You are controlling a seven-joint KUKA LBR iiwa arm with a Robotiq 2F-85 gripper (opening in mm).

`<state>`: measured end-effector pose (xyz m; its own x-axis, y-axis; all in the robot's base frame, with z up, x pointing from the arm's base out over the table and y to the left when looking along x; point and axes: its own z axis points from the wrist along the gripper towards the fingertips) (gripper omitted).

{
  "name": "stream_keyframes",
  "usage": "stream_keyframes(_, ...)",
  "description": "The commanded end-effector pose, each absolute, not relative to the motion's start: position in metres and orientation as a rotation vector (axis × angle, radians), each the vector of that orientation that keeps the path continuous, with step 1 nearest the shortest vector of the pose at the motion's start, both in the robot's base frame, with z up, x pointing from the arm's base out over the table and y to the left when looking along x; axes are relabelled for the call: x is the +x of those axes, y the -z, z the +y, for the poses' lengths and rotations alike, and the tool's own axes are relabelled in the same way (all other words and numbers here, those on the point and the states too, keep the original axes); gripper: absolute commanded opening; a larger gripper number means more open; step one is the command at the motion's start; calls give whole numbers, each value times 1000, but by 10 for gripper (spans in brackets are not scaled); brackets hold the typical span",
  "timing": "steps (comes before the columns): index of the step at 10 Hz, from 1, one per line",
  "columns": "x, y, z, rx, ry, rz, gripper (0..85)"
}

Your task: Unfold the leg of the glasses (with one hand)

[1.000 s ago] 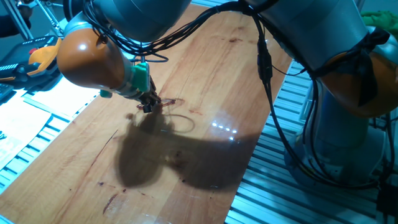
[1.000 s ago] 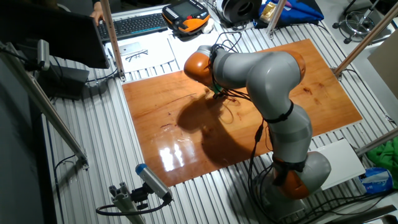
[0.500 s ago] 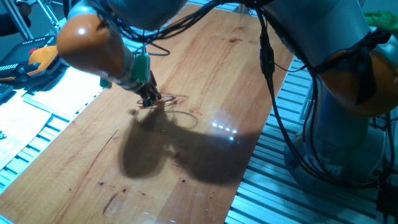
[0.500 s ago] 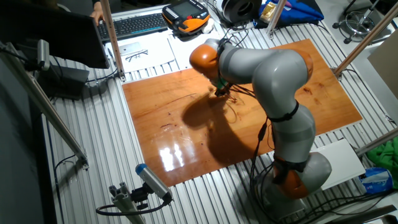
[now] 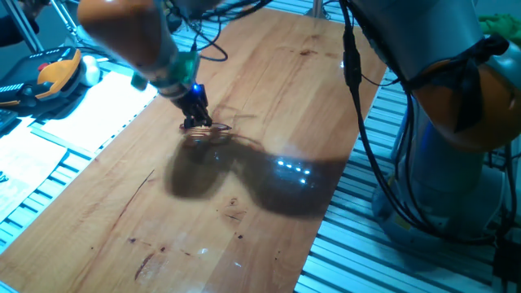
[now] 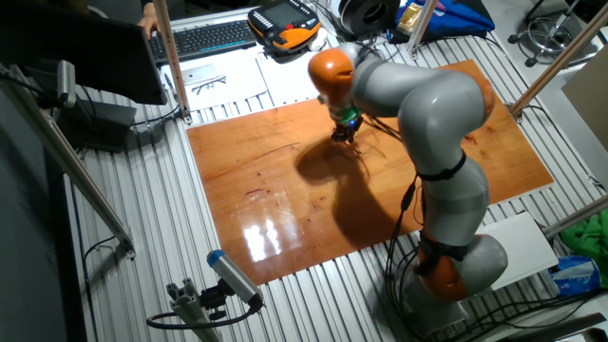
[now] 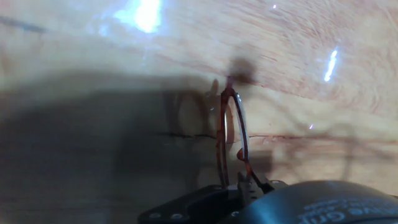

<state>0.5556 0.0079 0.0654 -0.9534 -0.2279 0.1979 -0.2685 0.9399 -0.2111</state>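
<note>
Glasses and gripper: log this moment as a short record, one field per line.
surface: wooden table
glasses: thin reddish-brown wire frame, at the gripper's tips
gripper: low over the table, fingertips at the frame
grip: jaws look closed on the wire in the hand view, contact not sharp
leg state: cannot tell, wire too fine and blurred
nearby: arm's shadow on the wood beside the glasses

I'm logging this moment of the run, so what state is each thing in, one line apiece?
glasses: thin reddish wire frame, gripped at one end, reaching out over the tabletop; whether the leg is unfolded cannot be told.
pincer: lowered close to the table, shut on the glasses.
table: wooden, glossy, scratched, shaded by the arm.
</note>
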Motion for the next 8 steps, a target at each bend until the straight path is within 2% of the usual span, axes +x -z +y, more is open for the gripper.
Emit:
stream_keyframes(1,556,-67,8,362,-296,-2928,0)
stream_keyframes(8,556,-67,9,187,-118,-2943,0)
